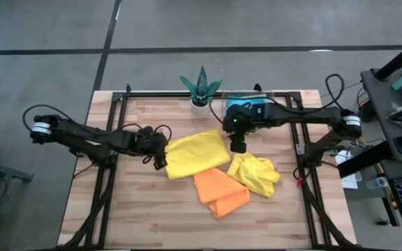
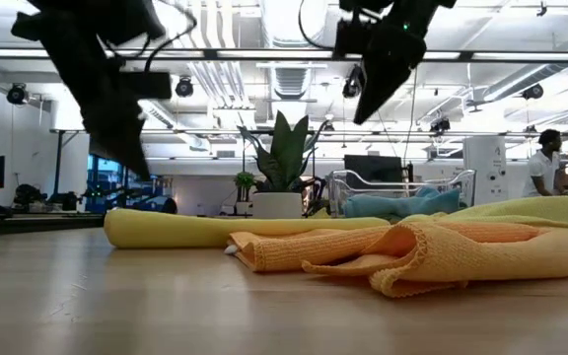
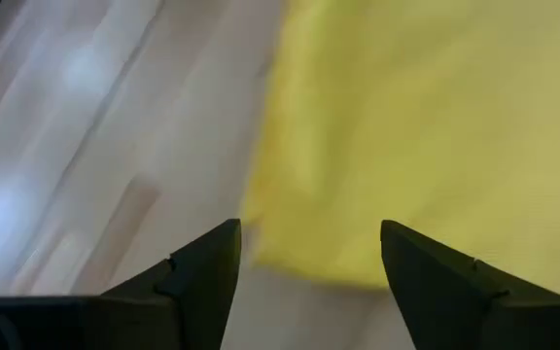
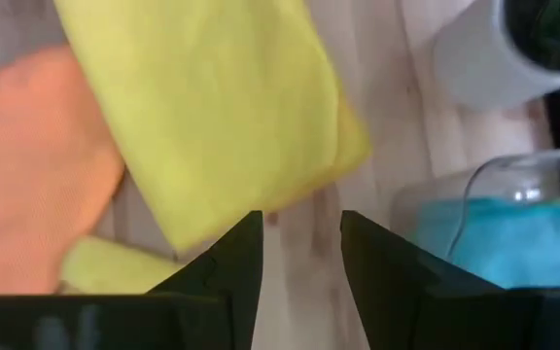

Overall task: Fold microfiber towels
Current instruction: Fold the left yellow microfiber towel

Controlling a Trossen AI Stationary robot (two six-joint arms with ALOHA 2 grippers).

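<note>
A folded bright yellow towel [image 1: 195, 155] lies flat on the table's middle. An orange towel [image 1: 219, 190] lies crumpled near it, and a second yellow towel [image 1: 255, 173] lies bunched to the right. A sky blue towel [image 4: 499, 236] sits in the clear tray. My left gripper [image 1: 160, 159] hovers open at the folded towel's left edge [image 3: 261, 194], above the table. My right gripper [image 1: 237, 146] hovers open above the folded towel's right corner [image 4: 343, 146]. The green towel is out of view.
A potted plant [image 1: 201, 89] in a white pot stands at the table's far edge. The clear tray [image 1: 246, 104] stands right of it, under my right arm. Bare wood lies along the table's near side and left part.
</note>
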